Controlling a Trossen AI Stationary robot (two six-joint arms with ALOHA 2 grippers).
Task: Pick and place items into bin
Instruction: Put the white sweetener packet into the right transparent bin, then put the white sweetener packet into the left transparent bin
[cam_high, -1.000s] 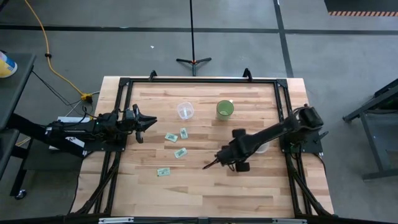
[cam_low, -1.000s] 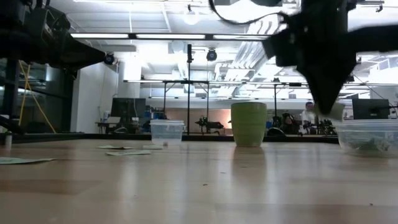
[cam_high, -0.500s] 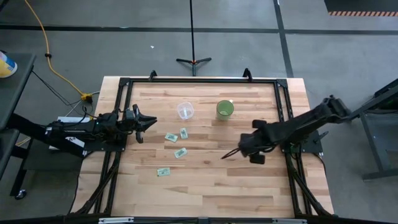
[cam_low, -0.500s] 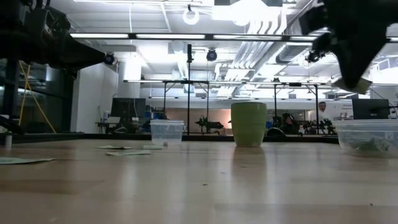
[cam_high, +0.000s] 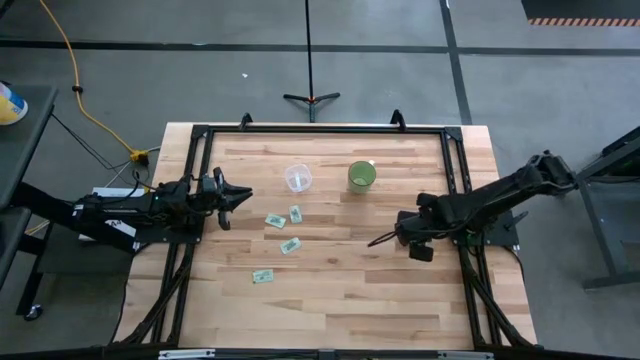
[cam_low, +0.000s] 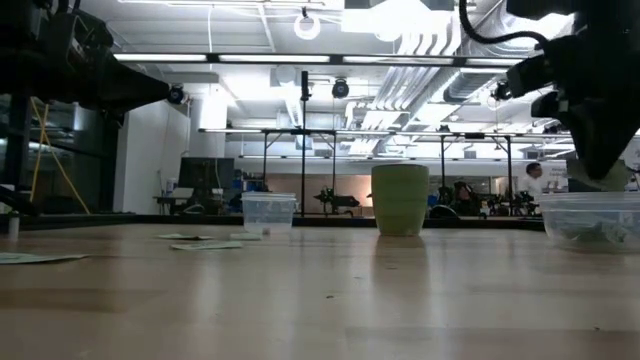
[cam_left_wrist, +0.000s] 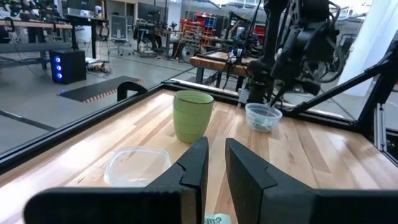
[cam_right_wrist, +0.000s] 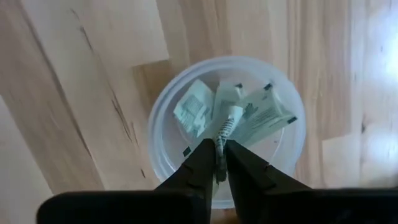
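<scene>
- While the right gripper hangs over the table's right side in the high view, the bin beneath it is hidden by the arm; four packets lie flat on the wood left of centre, one nearer than the rest. A clear tub and a green cup stand farther back. The left gripper waits at the left edge.
- At table height, the bin, a clear round container with packets inside, stands at the right; the right gripper is directly above its rim. Green cup and clear tub stand farther back, and loose packets lie flat at left.
- From the left wrist, the left gripper shows a narrow gap between its fingers, holding nothing. Beyond are the clear tub, green cup and bin, with the right arm above the bin.
- From the right wrist, the right gripper pinches one packet edge-on directly above the bin, where other packets already lie.
</scene>
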